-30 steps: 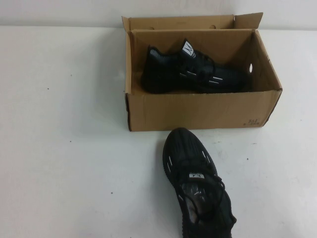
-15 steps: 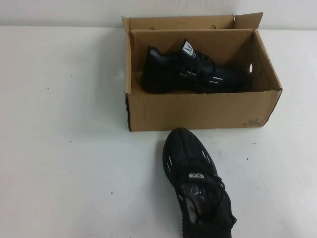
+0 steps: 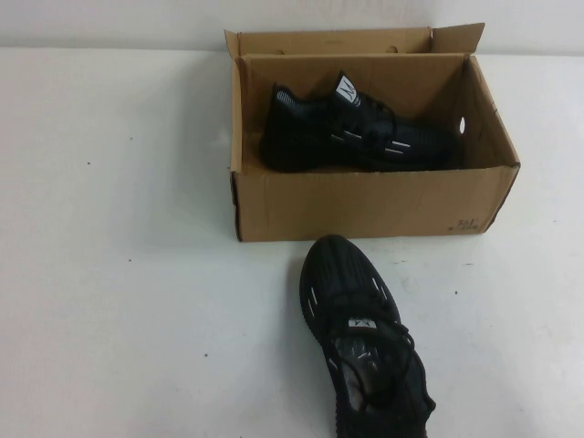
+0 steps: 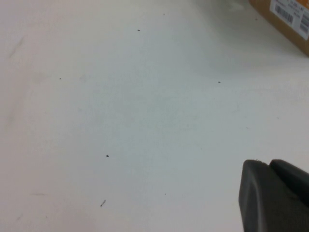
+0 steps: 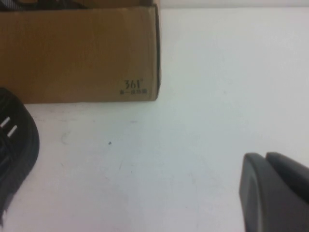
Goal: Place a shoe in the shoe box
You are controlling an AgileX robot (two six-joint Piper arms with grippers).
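1. The black knit sneaker with pale-grey side dashes [image 3: 360, 342] lies on the white table [image 3: 119, 274], just in front of the box's near wall, toe pointing at it and heel at the near edge of the high view. It does not appear to touch the cardboard.
2. The brown corrugated cardboard shoe box [image 3: 365, 205] stands open with its short flaps up. An identical second black sneaker [image 3: 351, 132] lies on its side inside, against the far wall.
3. The right gripper [image 5: 275, 193] is pinched closed and empty, low above bare table on the right of the loose sneaker and near the box's printed corner.
4. The left gripper [image 4: 273, 195] is likewise closed on nothing, over bare table off the box's left end.
5. Across the last second only the right gripper has begun to move: shoes, box and left gripper sit as they were.
6. Judgement: with one sneaker boxed and the right arm starting to move, this is either a finished placement or the start of a reach for the loose sneaker.
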